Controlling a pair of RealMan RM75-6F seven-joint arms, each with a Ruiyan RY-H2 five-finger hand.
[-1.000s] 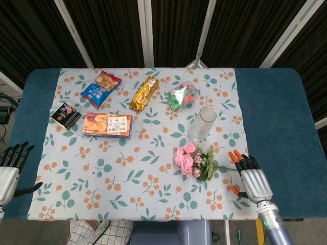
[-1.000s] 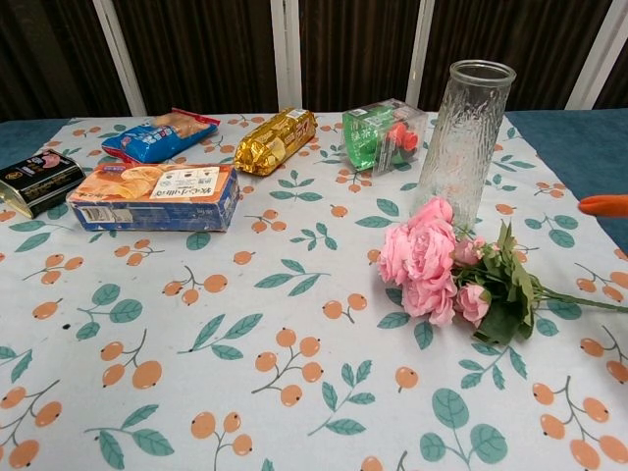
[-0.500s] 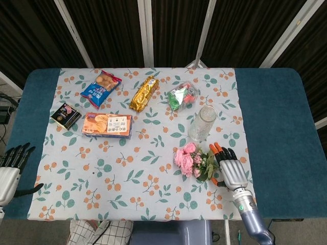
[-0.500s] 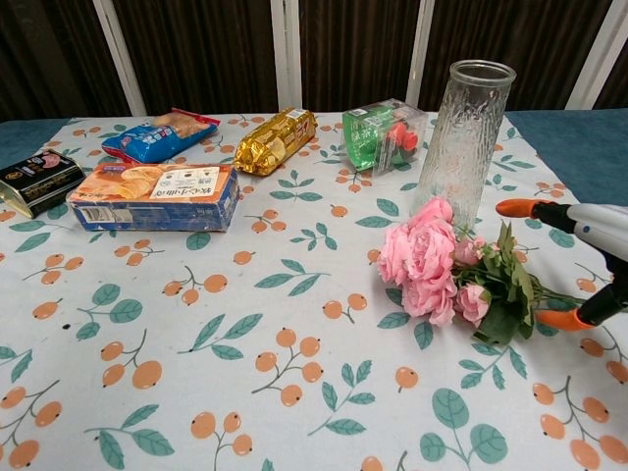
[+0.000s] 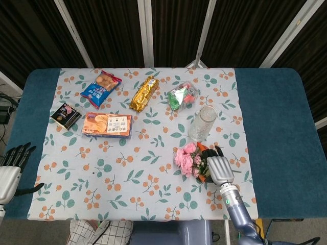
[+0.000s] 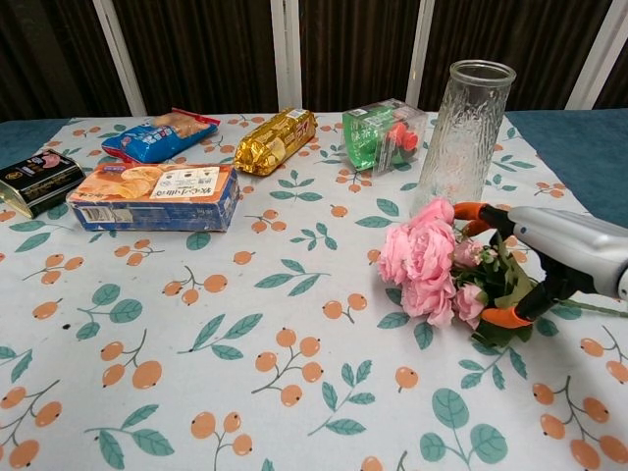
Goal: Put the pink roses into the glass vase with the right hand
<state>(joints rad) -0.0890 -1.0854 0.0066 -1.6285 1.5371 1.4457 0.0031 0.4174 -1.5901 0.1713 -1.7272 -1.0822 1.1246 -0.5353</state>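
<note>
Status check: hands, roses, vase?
Right hand straddling pink roses' leafy stems, grip unconfirmed. Left hand open, idle. Clear glass vase upright, unobstructed.

Dark slatted wall, teal table, floral tablecloth

1. glass vase: clear, ribbed, rough-textured glass.
2. pink roses: soft, matt petals and leaves.
3. right hand: smooth silver shell, glossy orange fingertips.
4. tablecloth: matt printed cloth.
5. gold snack bag: shiny crinkled foil.
</note>
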